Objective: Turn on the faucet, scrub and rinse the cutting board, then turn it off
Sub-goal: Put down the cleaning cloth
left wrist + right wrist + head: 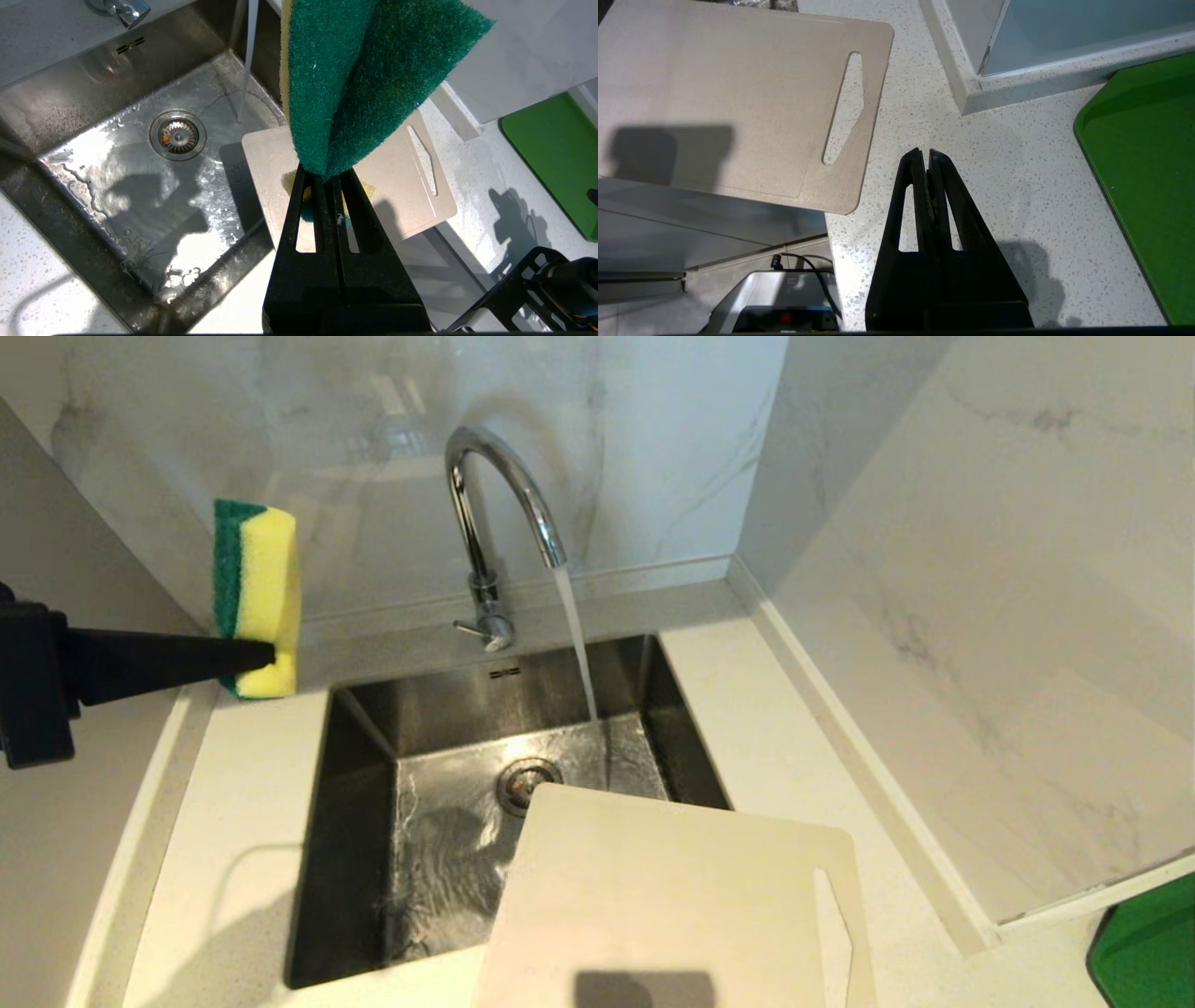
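The chrome gooseneck faucet (495,513) is running, and its stream falls into the steel sink (364,821). The cream cutting board (672,905) lies partly over the sink's near right corner and partly on the counter, its handle slot (831,933) to the right. A yellowish stain (288,179) shows on the cutting board (397,186). My left gripper (271,656) hangs above the counter left of the sink, shut on a green-and-yellow sponge (257,597). My right gripper (924,153) is shut and empty, well above the counter beside the board's (738,93) handle end.
A green tray (1148,163) sits on the counter at the far right. Marble walls close in behind the sink and on the right, with a raised ledge (840,728) along the counter. The drain (527,782) is in the sink's middle.
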Robot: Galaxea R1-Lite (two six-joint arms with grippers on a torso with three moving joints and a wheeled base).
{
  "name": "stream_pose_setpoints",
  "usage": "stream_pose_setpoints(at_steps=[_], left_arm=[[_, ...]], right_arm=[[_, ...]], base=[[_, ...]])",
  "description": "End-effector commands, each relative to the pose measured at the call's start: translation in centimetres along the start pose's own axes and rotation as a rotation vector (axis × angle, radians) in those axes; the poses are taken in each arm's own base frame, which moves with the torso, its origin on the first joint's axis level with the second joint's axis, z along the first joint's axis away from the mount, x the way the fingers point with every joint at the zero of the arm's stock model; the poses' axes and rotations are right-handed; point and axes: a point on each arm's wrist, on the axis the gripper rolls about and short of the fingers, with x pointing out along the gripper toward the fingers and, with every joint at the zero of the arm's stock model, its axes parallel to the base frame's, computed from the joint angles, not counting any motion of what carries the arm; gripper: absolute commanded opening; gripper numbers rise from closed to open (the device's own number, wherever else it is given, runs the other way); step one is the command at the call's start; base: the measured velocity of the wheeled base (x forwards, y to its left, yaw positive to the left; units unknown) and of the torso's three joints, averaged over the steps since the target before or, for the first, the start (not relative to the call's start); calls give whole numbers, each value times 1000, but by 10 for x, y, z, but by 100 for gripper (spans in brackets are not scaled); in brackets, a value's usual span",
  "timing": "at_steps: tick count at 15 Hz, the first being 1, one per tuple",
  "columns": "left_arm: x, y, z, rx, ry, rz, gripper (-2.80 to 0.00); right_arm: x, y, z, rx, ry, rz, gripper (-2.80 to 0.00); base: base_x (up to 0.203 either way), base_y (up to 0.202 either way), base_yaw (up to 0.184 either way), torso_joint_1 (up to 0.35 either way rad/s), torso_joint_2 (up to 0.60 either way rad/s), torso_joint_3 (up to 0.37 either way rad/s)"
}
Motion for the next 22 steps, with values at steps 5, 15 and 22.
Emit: stream_pose_setpoints(at_steps=[5, 15, 22], left_arm=[[0, 1, -6, 59, 16, 3, -280], [21, 2, -10, 65, 64, 13, -280], [60, 1, -5, 75, 115, 61, -280]], right_arm=[[0, 0, -1, 0, 6, 1, -280], [0, 0, -1, 0, 6, 1, -280], [0, 0, -1, 0, 6, 1, -280]], base=[[0, 0, 0, 0, 0, 0], [0, 0, 0, 0, 0, 0], [0, 0, 0, 0, 0, 0]])
